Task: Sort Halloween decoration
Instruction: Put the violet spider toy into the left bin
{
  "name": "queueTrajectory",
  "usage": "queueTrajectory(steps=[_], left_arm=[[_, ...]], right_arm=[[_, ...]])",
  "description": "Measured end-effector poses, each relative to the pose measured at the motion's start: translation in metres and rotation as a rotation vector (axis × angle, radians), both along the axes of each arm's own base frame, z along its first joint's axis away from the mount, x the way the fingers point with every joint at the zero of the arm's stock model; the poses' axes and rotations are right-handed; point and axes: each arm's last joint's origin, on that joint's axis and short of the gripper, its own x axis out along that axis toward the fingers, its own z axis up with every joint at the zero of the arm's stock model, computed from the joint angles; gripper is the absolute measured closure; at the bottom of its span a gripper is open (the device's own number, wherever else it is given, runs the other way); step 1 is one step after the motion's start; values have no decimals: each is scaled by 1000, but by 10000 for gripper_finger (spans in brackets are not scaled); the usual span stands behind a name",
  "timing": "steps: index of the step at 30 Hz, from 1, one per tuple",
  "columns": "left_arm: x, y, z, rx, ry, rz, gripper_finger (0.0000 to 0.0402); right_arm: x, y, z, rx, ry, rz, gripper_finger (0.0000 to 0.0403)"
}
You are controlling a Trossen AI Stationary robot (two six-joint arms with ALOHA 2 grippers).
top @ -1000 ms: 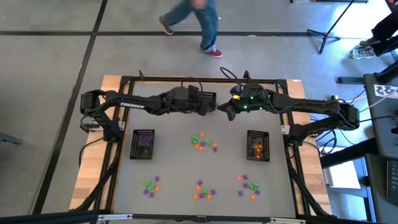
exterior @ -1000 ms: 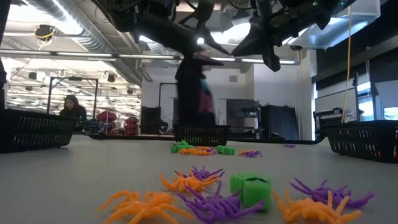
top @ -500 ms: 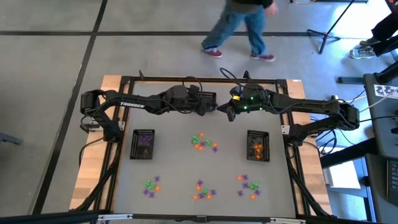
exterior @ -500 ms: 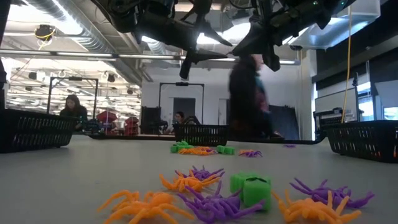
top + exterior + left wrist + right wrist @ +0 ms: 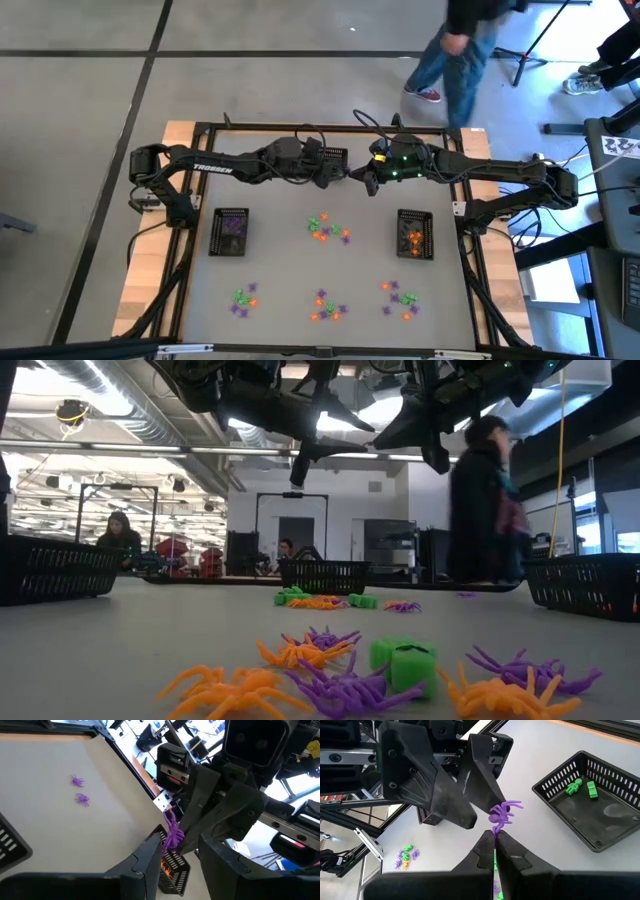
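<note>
The purple plastic spider (image 5: 501, 815) is tiny, looks nearly weightless and has thin bendy-looking legs splayed round a small body, so it should neither slip under its own weight nor break easily, but it gives very little to grip. I judge the body, or a bunch of legs close to it, the only sound hold; a single leg tip would probably flex and let it swing.

In the right wrist view, at centre frame, the right gripper (image 5: 495, 840) has its fingers pressed almost together on the spider's lower legs, with the body standing just above the fingertips. The left gripper (image 5: 470, 797) faces it with its fingers parted on either side of the spider, not yet clamped. The left wrist view agrees: the spider (image 5: 172, 833) hangs in the gap of the left gripper (image 5: 180, 851), at lower centre.

In the high view both arms reach inward along the upper edge of the table, stretched nearly level, and the right gripper (image 5: 368, 181) and left gripper (image 5: 337, 175) meet tip to tip at upper centre, well above the tabletop. A handover looks to be in hand.

Other purple, green and orange trinkets lie in clusters on the table (image 5: 280, 270): one at centre (image 5: 328, 228) and three along the lower edge. The black mesh basket at left (image 5: 231, 231) holds purple pieces, and the one at right (image 5: 414, 233) orange ones.
</note>
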Motion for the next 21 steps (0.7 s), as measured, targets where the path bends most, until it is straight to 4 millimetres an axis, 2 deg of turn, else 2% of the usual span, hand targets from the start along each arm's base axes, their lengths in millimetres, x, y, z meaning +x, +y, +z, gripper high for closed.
queueTrajectory(steps=[6, 14, 21], left_arm=[[0, 0, 1, 26, -3, 3, 291], [0, -1, 3, 70, -20, -56, 391], [-1, 0, 4, 90, -21, -89, 401]], right_arm=[[0, 0, 0, 0, 0, -1, 398], [0, 0, 0, 3, 2, 0, 398], [0, 1, 0, 9, 0, 27, 388]])
